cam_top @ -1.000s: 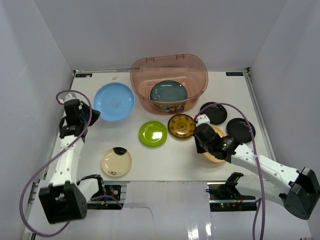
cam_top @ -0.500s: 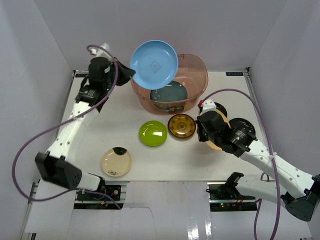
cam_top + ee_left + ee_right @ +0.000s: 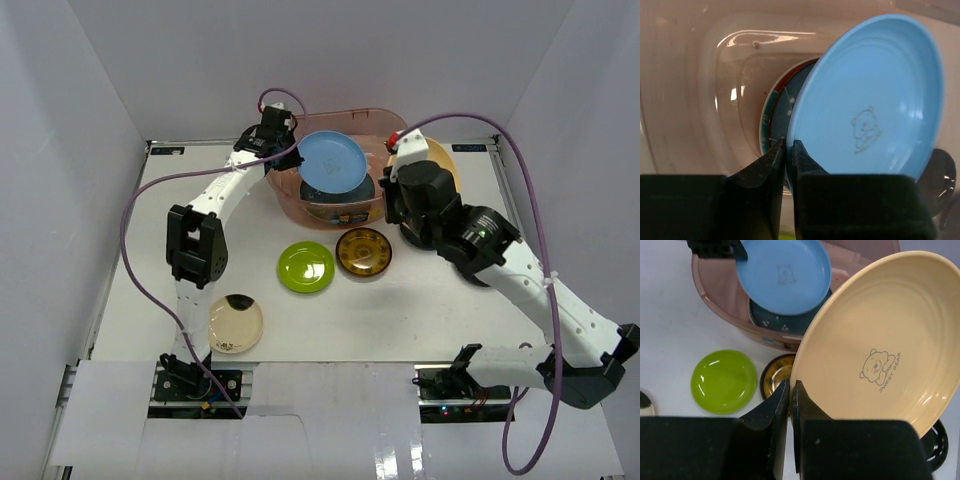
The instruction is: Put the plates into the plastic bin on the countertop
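Note:
The light blue plate [image 3: 332,163] hangs tilted inside the plastic bin [image 3: 398,125], over the dark teal plate [image 3: 785,322] lying on the bin's floor. My left gripper [image 3: 788,145] is opening on the blue plate's [image 3: 870,95] rim. My right gripper [image 3: 791,385] is shut on the rim of the peach plate [image 3: 880,340], held on edge in the air by the bin's right end [image 3: 440,155]. The lime green plate [image 3: 306,267], the amber-gold plate [image 3: 363,252] and the cream plate [image 3: 235,324] lie on the countertop [image 3: 200,250].
A black plate [image 3: 940,440] shows on the counter below the peach plate, hidden under my right arm in the top view. White walls close in the counter at the back and on both sides. Purple cables loop off both arms.
My left arm lifted the light blue plate off the left of the counter and swung it into the bin. My right arm raised the peach plate from the right side toward the bin.

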`<action>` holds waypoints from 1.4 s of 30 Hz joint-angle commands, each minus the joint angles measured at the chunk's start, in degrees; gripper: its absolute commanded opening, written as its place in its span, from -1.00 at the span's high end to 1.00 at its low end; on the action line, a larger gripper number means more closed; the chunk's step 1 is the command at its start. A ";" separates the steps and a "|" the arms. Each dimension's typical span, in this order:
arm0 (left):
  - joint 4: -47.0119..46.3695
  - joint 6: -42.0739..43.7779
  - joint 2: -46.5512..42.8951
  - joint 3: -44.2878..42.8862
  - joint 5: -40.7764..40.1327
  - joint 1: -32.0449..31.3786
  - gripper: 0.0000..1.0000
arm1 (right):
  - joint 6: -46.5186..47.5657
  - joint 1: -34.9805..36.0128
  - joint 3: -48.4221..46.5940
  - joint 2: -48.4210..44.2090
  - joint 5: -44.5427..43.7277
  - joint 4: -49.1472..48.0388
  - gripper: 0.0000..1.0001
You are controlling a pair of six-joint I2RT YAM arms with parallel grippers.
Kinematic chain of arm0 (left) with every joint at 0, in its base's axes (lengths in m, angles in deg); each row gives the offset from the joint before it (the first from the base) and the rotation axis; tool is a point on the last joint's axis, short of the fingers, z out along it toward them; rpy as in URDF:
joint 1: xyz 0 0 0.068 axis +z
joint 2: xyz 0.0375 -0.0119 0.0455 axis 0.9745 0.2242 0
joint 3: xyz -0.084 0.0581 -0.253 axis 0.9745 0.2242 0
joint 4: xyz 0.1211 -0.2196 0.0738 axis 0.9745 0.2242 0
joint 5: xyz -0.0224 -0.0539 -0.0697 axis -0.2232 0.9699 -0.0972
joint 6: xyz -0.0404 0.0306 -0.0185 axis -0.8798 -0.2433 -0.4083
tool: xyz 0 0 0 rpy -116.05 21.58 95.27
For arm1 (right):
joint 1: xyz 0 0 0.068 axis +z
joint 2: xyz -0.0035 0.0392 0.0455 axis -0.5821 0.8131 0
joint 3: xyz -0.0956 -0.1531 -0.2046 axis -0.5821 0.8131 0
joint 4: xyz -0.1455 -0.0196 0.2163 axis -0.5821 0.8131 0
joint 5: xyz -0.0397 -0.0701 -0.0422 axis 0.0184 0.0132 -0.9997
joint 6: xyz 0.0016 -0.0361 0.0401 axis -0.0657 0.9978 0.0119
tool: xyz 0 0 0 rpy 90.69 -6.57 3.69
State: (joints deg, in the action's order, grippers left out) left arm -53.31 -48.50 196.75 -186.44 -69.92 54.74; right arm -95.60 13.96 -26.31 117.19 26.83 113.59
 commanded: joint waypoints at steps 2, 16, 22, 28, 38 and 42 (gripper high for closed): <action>1.93 2.46 -1.53 -3.24 1.66 -0.46 0.20 | 8.77 -0.25 -10.62 8.20 -1.46 -7.31 0.85; -11.68 2.81 -44.74 33.62 -1.83 -0.11 -0.96 | 17.04 -6.49 -26.29 34.23 13.21 -19.00 0.84; -9.86 -3.33 -67.43 64.14 -3.07 -0.02 -0.89 | 19.59 -7.11 -30.32 48.10 19.38 -20.68 0.85; -6.33 -12.82 -74.22 79.08 0.53 -0.02 -0.85 | 21.53 -7.11 -37.62 58.57 18.94 -19.18 0.84; -16.16 -14.85 -64.38 80.96 4.05 -0.46 -0.74 | 16.79 -8.16 -31.76 46.75 14.20 -17.69 -0.29; -19.51 -15.64 -59.03 81.13 5.72 -1.60 -0.64 | 12.31 -9.65 -13.50 30.85 9.46 -21.28 -0.11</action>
State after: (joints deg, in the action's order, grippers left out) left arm -67.93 -62.86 135.40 -103.71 -66.12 54.08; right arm -79.32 5.46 -46.98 160.77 40.69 96.06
